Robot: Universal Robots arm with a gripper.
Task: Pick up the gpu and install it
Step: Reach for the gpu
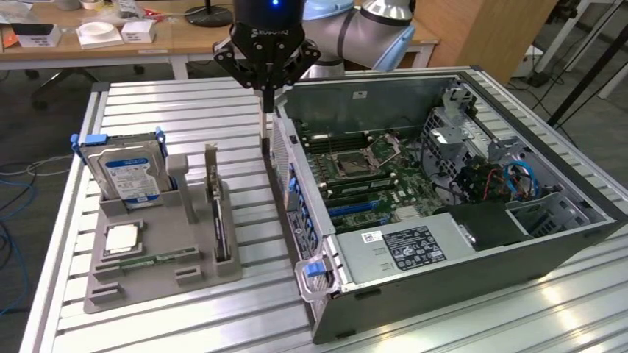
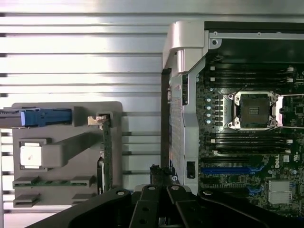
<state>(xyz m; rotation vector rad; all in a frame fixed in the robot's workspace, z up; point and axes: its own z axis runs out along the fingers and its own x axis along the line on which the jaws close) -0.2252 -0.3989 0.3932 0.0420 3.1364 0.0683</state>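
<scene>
The gpu stands on its long edge in a slot of the grey holder, its silver bracket end pointing up and away. The wrist view shows the gpu edge-on as a thin green strip. My gripper hangs shut with nothing between its fingers. It is above the gap between the holder and the open computer case, well above and behind the gpu. In the wrist view my gripper sits over the case's side wall. The motherboard lies exposed, with a blue slot.
The holder also carries a boxy hard drive with a blue label, a square chip and a narrow memory stick. All of this rests on a slatted metal table. A wooden desk with small boxes stands behind.
</scene>
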